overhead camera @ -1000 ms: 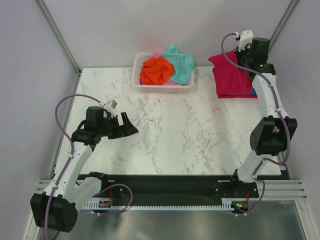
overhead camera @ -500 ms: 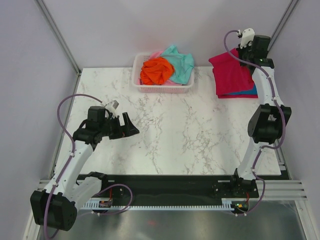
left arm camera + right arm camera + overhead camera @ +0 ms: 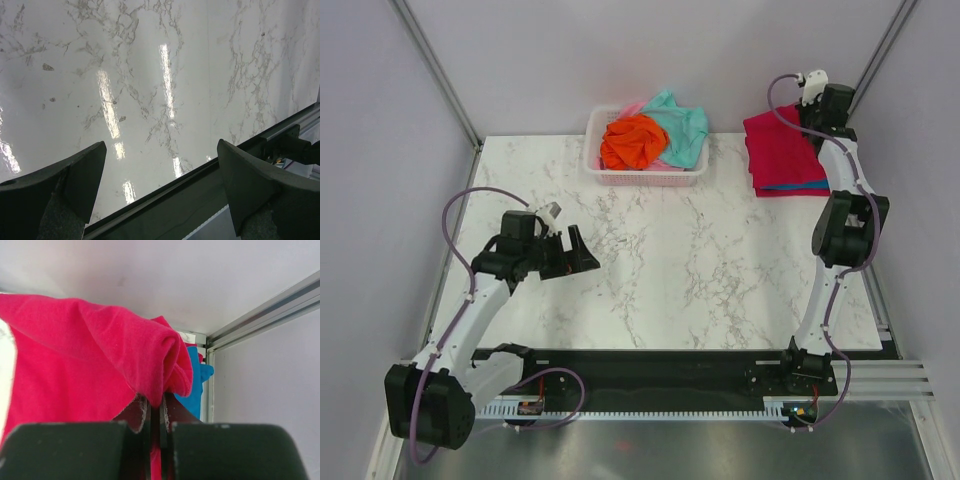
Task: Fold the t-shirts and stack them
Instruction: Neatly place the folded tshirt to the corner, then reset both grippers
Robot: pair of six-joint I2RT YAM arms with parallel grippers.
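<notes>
Right wrist: crimson t-shirt (image 3: 90, 355) in the claw (image 3: 156, 404) half hides blue t-shirt (image 3: 196, 386).

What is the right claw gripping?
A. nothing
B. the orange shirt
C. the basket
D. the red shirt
D: in the wrist view the right claw is pinched shut on a fold of the red shirt, well away from the basket.
</notes>
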